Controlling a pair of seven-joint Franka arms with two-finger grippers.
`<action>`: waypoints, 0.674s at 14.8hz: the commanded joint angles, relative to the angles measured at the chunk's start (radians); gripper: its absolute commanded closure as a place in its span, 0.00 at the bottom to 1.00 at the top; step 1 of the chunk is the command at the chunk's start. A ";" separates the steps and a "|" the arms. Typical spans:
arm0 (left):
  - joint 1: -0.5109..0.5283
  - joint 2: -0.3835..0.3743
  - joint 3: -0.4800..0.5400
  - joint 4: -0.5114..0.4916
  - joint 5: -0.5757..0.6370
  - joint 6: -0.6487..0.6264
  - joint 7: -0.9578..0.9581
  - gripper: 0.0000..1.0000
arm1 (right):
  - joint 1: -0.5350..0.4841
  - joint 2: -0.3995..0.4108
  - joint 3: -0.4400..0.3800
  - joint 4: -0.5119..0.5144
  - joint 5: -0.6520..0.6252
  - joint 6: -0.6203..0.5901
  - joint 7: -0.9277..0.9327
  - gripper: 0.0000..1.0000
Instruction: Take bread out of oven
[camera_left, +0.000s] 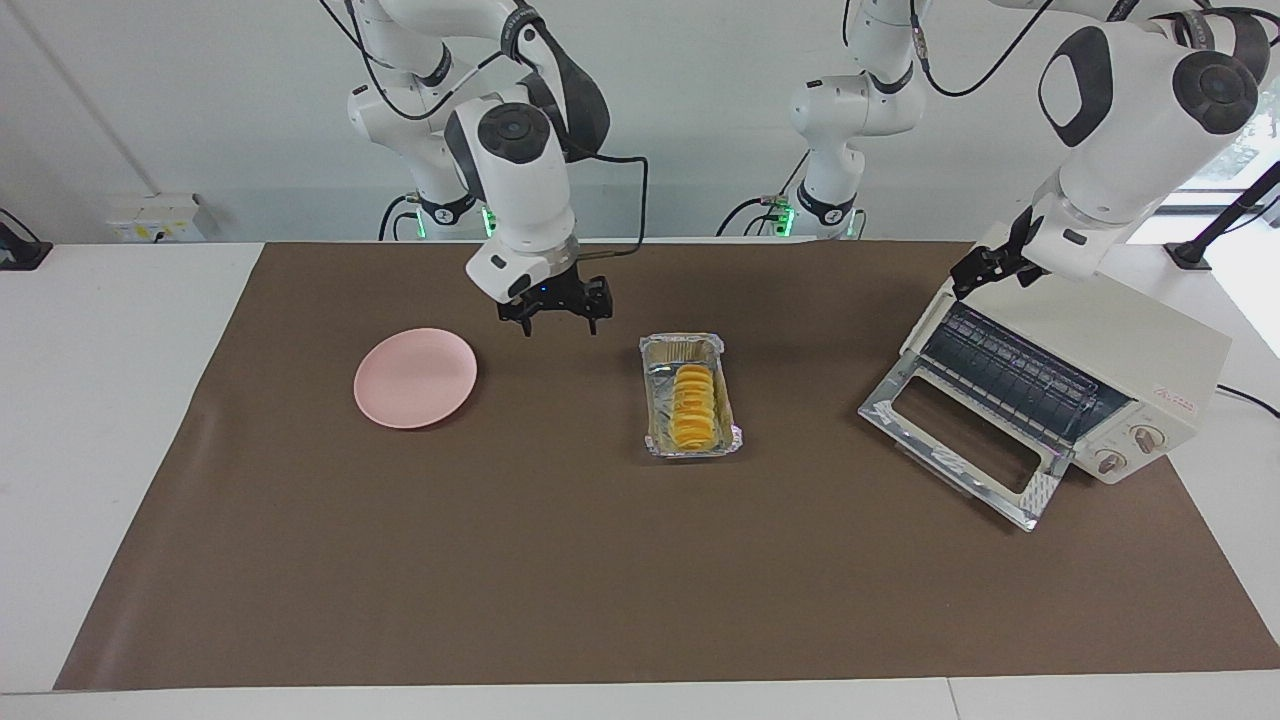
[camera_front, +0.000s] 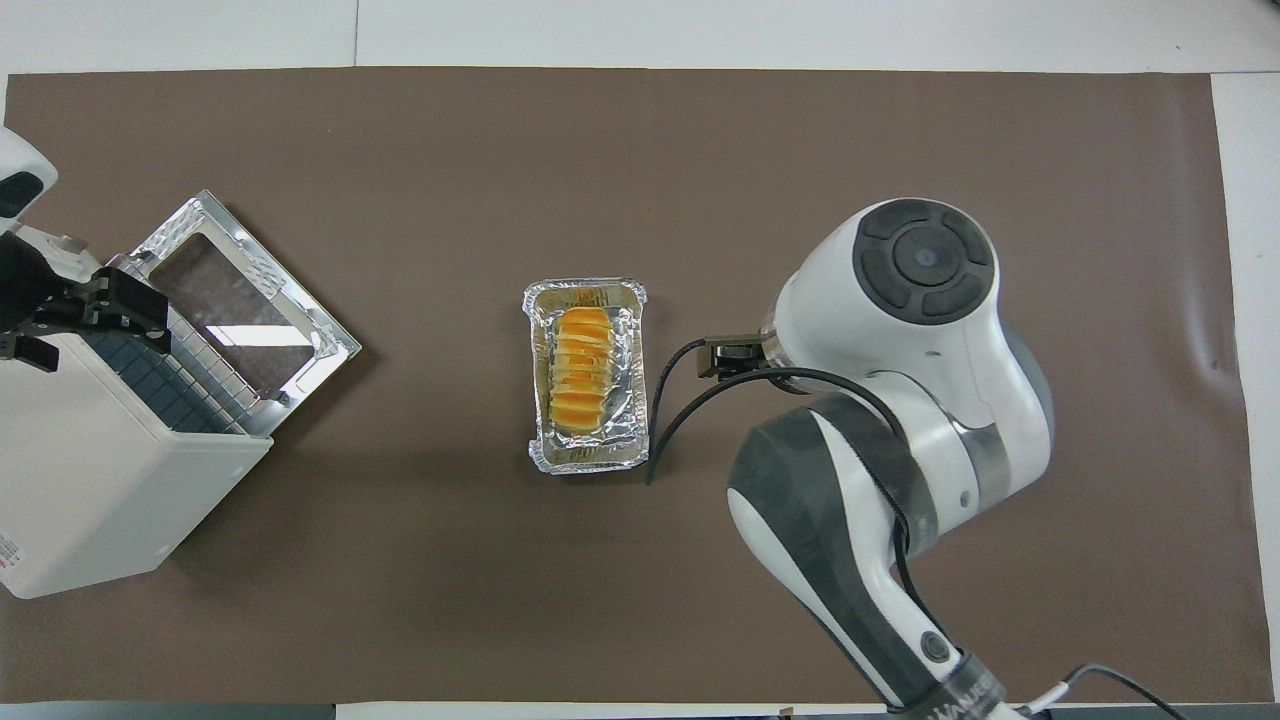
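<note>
From across the table, I am hanging my right gripper (camera_left: 556, 318) in the air between the round pink plate (camera_left: 415, 377) and the crinkled silver foil tray (camera_left: 690, 396), its jaws standing apart and holding nothing. The small ridged golden-yellow bread (camera_left: 693, 405) is lying in that tray on the brown mat (camera_left: 560, 560), well apart from the boxy cream-white oven (camera_left: 1075, 385), whose glass door is dropped open. I am resting my left gripper (camera_left: 985, 268) at the oven's top corner; its jaws stand open.

From overhead, the bread (camera_front: 578, 368) is lying lengthwise in the tray (camera_front: 588, 375). I judge the next grasp should close across the loaf's narrow width, clear of the foil walls.
</note>
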 joint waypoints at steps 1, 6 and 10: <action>0.027 -0.094 -0.021 -0.100 0.017 0.005 0.037 0.00 | 0.031 0.062 -0.005 0.052 0.012 0.031 0.082 0.00; 0.050 -0.131 -0.046 -0.133 0.016 0.019 0.040 0.00 | 0.104 0.308 -0.007 0.269 -0.066 0.042 0.202 0.00; 0.027 -0.107 -0.051 -0.126 0.013 0.026 0.045 0.00 | 0.110 0.357 -0.007 0.250 -0.070 0.124 0.201 0.00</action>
